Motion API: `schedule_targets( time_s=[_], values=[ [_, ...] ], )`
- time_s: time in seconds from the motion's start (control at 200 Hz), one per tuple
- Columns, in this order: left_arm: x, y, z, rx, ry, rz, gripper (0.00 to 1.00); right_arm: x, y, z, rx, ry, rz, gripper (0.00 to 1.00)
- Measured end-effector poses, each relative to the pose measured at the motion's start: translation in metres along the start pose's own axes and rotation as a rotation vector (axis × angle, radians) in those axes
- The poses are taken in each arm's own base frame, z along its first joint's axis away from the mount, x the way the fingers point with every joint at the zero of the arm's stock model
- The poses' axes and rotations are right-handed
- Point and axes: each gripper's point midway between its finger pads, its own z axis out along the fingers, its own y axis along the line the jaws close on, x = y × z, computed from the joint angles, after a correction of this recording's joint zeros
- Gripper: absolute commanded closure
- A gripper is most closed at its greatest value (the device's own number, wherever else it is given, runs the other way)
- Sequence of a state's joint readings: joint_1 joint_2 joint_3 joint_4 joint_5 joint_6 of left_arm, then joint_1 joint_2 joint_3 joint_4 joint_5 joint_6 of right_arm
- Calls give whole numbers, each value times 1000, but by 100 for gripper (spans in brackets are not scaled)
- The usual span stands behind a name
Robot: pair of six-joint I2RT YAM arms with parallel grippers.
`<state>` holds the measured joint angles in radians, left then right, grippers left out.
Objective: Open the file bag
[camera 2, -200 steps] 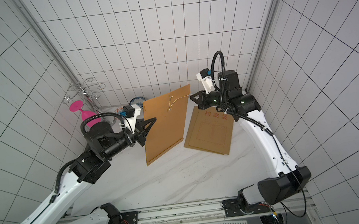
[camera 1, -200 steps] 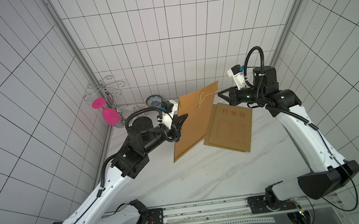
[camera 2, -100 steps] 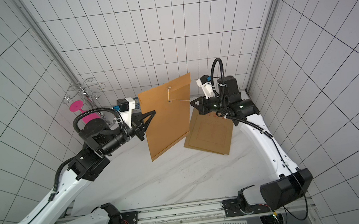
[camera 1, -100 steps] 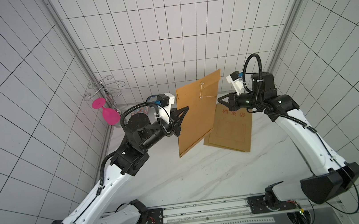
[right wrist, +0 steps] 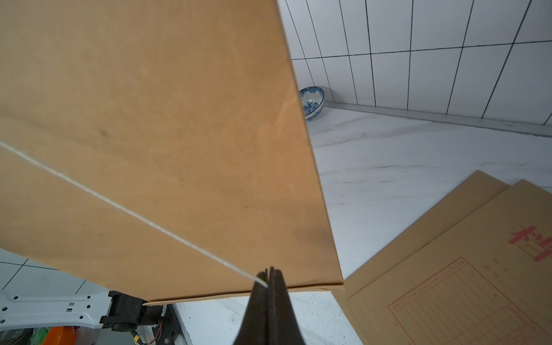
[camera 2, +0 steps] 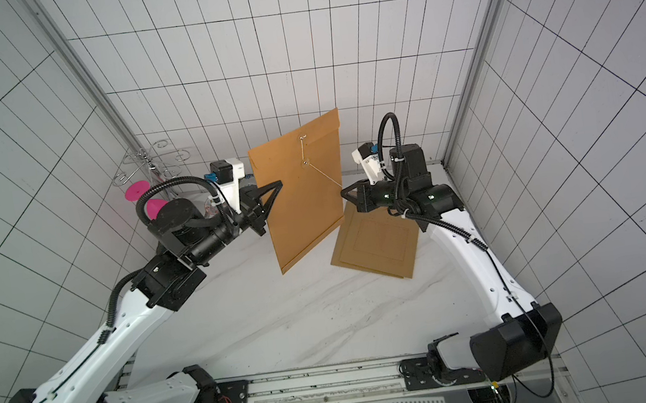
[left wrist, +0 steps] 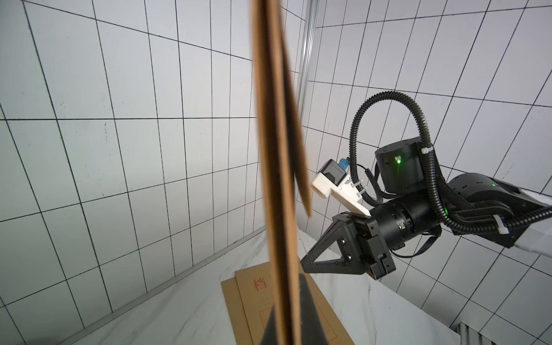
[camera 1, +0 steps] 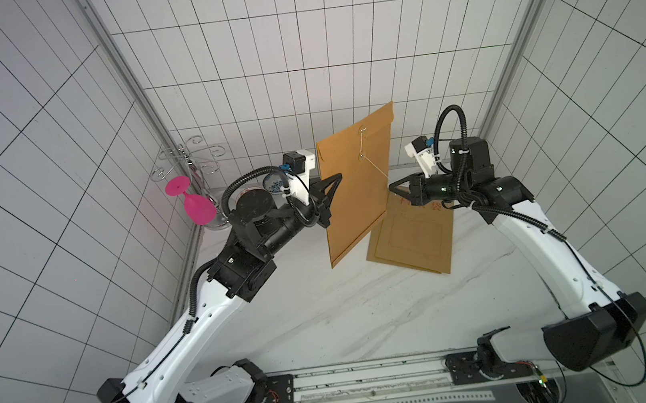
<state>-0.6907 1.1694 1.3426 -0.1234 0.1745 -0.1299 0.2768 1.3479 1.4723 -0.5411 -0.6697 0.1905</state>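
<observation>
A: Where do we stand? Above the marble table [camera 1: 327, 315] we have the file bag [camera 1: 359, 202] upright in the air, with its closure end up. The stack of other file bags [camera 1: 414, 241] lies flat on the table, below it and partly hidden by it.

B: Yes. Our left gripper [camera 1: 337, 177] is clamped on one side edge of the bag. Our right gripper [camera 1: 393, 187] is pinched closed on the end of the white string [right wrist: 134, 213], just beside the opposite edge.

A: The string runs tight from the lower disc [camera 1: 361, 157] to the right jaws. How many turns are left on the disc, we cannot tell.

B: Then we judge that unwinding is the step in hand. We should lead the right gripper in a circle around the disc, parallel to the face of the bag, with only a light tension in the string.

A: And the left one?

B: It should hold firm and not rotate. If we pull too hard, the paper may bend or slide out of the jaws, or the string may slip from the right jaws.

A: In the left wrist view the flap [left wrist: 300, 155] stands a little off the body. So perhaps not much winding is left.
</observation>
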Motion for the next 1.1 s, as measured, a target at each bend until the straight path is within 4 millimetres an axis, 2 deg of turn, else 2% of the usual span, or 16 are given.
schedule_targets(
  time_s=[0.345, 0.735, 1.099],
  values=[
    [-9, 7, 18, -25, -28, -14, 100, 7, 28, 10, -62, 26, -24, 100],
    [9, 23, 34, -93, 9, -3, 100, 21, 65, 22, -143, 69, -47, 100],
    [13, 37, 34, -181, 16, 18, 100, 30, 98, 28, -217, 93, -64, 100]
  ],
)
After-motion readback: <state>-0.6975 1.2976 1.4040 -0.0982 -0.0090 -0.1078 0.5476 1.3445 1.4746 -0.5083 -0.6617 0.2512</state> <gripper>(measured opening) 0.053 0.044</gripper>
